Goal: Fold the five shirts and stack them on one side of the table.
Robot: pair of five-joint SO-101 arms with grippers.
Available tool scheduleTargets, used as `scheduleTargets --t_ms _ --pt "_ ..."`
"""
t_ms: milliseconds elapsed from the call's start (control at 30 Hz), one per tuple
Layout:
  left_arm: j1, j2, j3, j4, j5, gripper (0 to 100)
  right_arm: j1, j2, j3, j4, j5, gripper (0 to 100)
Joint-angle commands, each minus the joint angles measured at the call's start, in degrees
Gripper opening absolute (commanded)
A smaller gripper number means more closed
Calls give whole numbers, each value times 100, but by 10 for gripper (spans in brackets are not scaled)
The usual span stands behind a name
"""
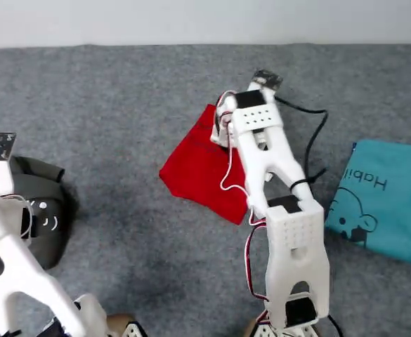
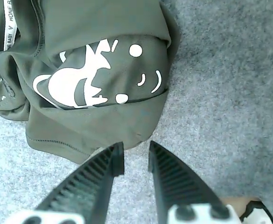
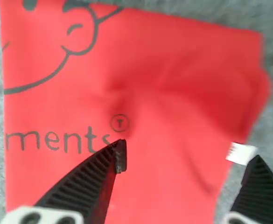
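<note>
Partly done, with a stack started: red shirt (image 1: 199,168) at mid table (image 1: 121,98) under the spread right pincer (image 3: 187,158), rumpled green shirt (image 2: 80,123) by the left edge before the slightly parted left pincer (image 2: 135,149), teal shirt (image 1: 391,207) by the right edge

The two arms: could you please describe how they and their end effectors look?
Both are white plastic. The right arm has perforated panels, red and white wires and a black cable; the left arm carries similar wires. The left end effector and right end effector have black ridged fingers.
</note>
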Motion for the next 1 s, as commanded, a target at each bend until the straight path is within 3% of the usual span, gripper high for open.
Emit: scheduleTargets --t_ms 0,633,900,967 --pt "0 -149 -171 18 -44 94 -40 171 -132 -224 -62 383" --pt "-9 -158 -171 9 -44 94 4 787 -132 180 -202 371" --pt "-9 -158 -180 18 -44 94 207 760 -141 198 431 30" --pt "-9 -158 -180 18 -44 94 251 760 -141 215 615 13"
